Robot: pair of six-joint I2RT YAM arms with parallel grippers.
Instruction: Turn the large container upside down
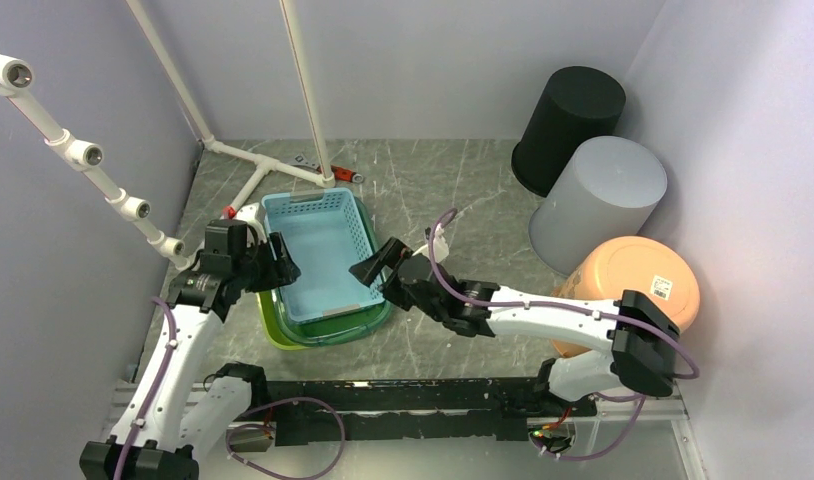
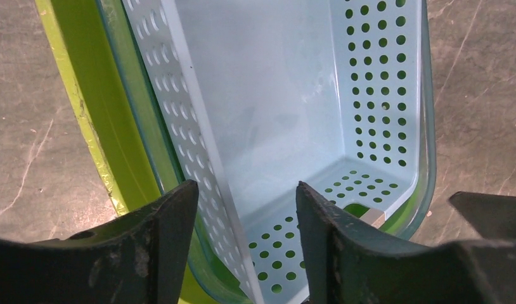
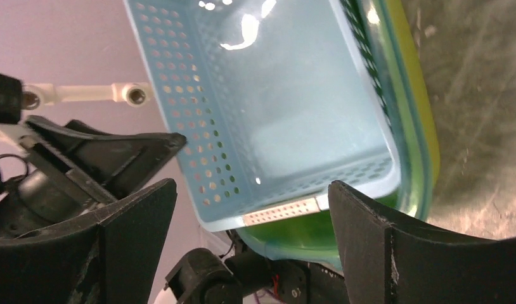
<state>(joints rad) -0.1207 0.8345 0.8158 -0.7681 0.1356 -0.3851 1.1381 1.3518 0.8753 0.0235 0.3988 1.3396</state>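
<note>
A light blue perforated plastic basket [image 1: 318,240] sits upright, open side up, nested inside a larger green plastic tub [image 1: 283,335] on the dark grey marbled worktop [image 1: 433,190], left of centre and just ahead of the two arms. The green tub's rim shows around the basket's near end and along both long sides. The left tool [image 1: 278,262] is at the basket's left side. In the left wrist view its fingers [image 2: 173,221] stand apart astride the basket's perforated left wall [image 2: 179,126], one outside over the green tub [image 2: 116,126] and one inside the basket, with a gap visible beside the inner finger, so it is open and not clamping. The right tool [image 1: 375,268] is at the basket's near right corner with its jaws spread wide, gripping nothing; its wrist view looks along the blue basket [image 3: 274,95] between the two fingers. Well apart, at the right of the worktop, an upturned black bin [image 1: 568,125], a grey bin [image 1: 603,200] and an orange bin [image 1: 633,285] stand in a row.
</note>
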